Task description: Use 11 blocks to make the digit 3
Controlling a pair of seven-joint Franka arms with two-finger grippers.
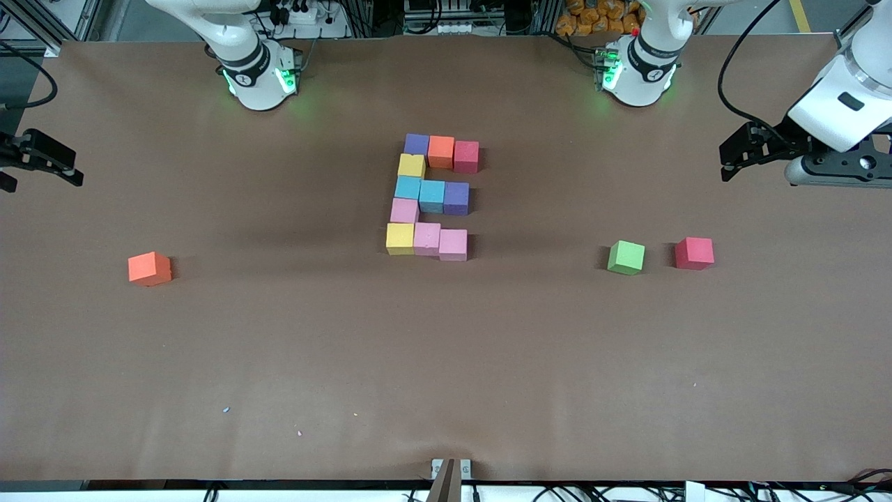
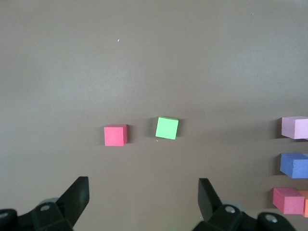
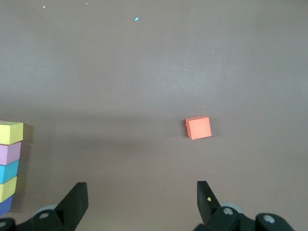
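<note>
Both arms drawn back to the frame edges, tools spread open and empty.
The left arm's black two-finger tool (image 1: 728,155) hangs at the upper right edge of the front view under its white wrist; the right arm's black tool (image 1: 42,167) sits at the upper left edge, its fingers (image 3: 74,202) wide apart.

A green cube (image 1: 626,257) sits on the brown table (image 1: 446,362) toward the left arm's end, turned slightly askew. Just beside it, with a gap between them, a spare red cube (image 1: 694,253) lies closer still to that end (both also appear in the left wrist view, again apart). A spare orange cube (image 1: 149,269) rests alone toward the right arm's end, a little nearer to the front camera than those two. A tiny bluish speck (image 1: 226,409) lies on the bare cover nearer the front camera, and a small metal bracket (image 1: 450,471) sits at the table's near edge.
</note>
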